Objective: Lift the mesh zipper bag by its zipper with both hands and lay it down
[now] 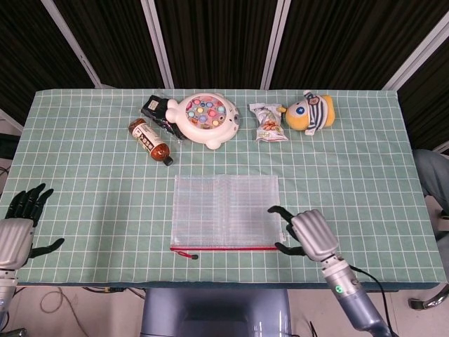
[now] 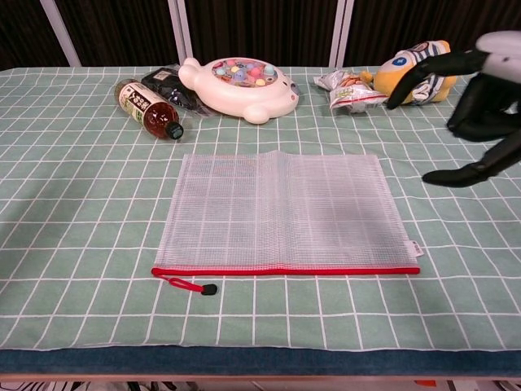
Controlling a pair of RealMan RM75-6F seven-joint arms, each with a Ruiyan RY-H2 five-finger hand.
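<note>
The mesh bag (image 1: pixel 226 210) lay flat on the table (image 1: pixel 365 168), red zipper (image 1: pixel 226 248) nearest me, my right hand (image 1: pixel 309 235) empty and half-closed beside it, my left hand (image 1: pixel 17 228) empty, fingers apart, well away.

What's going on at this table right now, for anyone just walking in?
A two-armed robot is getting ready to pick up the mesh zipper bag, which lies flat on the green checked cloth with its red zipper along the near edge. The right hand hovers half-closed by the bag's right end, holding nothing. The left hand waits open at the table's left edge. Toys, a snack and a bottle sit along the far side.
</note>
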